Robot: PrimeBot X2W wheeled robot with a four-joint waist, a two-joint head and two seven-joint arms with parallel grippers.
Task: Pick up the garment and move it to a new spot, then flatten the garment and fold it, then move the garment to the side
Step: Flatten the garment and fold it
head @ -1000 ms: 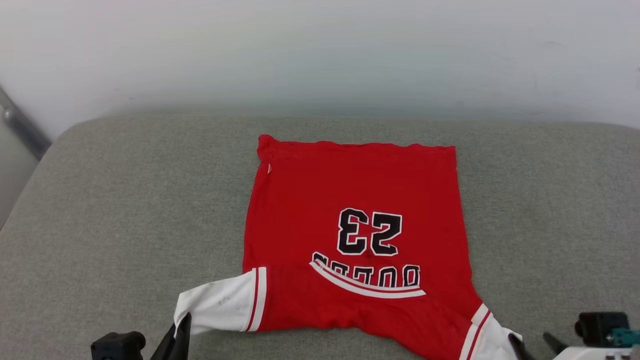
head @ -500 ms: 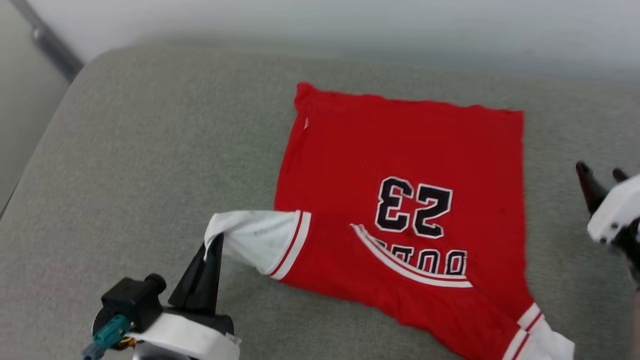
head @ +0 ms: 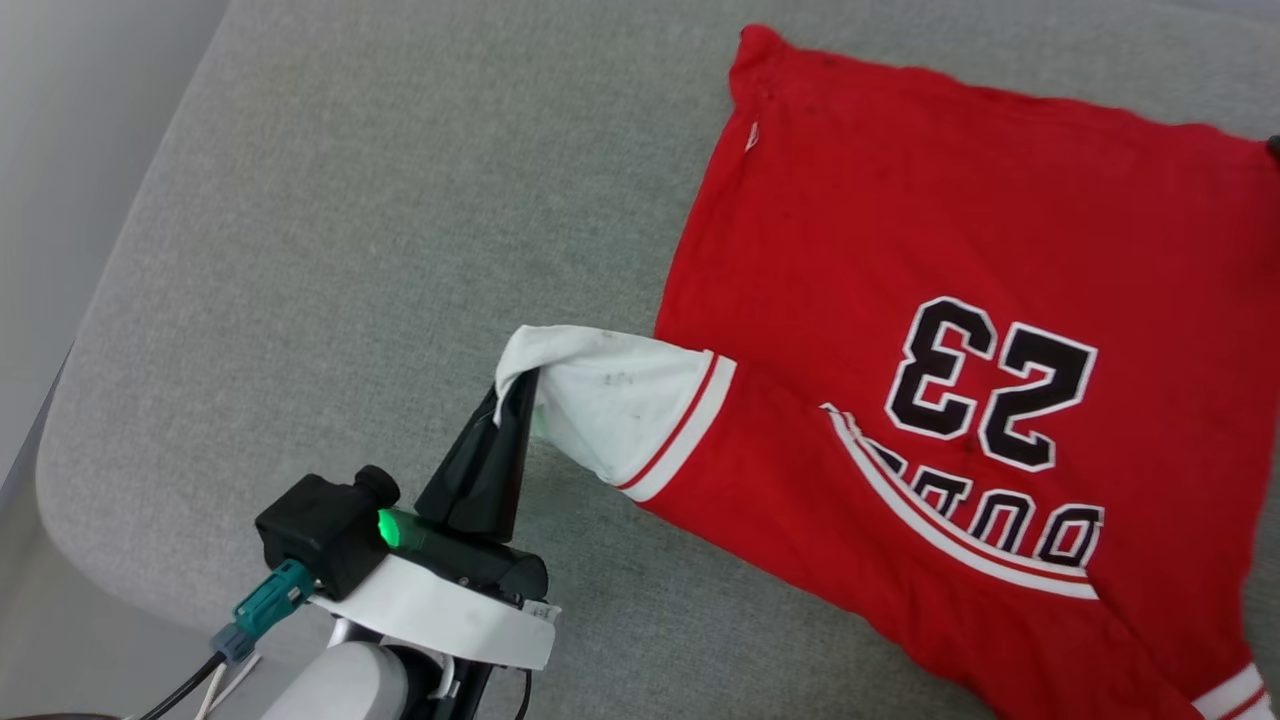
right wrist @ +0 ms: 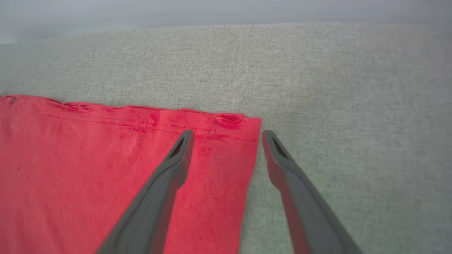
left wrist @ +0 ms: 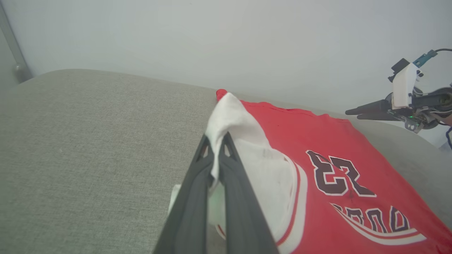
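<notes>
The garment point(head: 900, 250), a red jersey with a black "23", lies flat on a grey cushion with its number side up. My left gripper point(head: 518, 385) is shut on the tip of its white sleeve point(head: 610, 400) and holds that tip raised off the cushion. In the left wrist view the sleeve point(left wrist: 254, 155) drapes over the closed fingers of the left gripper point(left wrist: 215, 141). My right gripper point(right wrist: 227, 133) is open, with one finger over the red hem corner point(right wrist: 247, 123) and the other over bare cushion. From the left wrist view the right gripper point(left wrist: 353, 113) hovers beyond the garment's far side.
The grey cushion point(head: 350, 200) spreads wide to the left of the garment, with its rounded edge point(head: 60, 420) at the far left. A pale wall point(left wrist: 212, 35) rises behind it. A metal rail point(left wrist: 14, 53) stands at the cushion's back left corner.
The head camera has swung down and left. My left gripper has lifted the sleeve tip off the cushion. My right gripper has gone from the near right sleeve to the far hem corner.
</notes>
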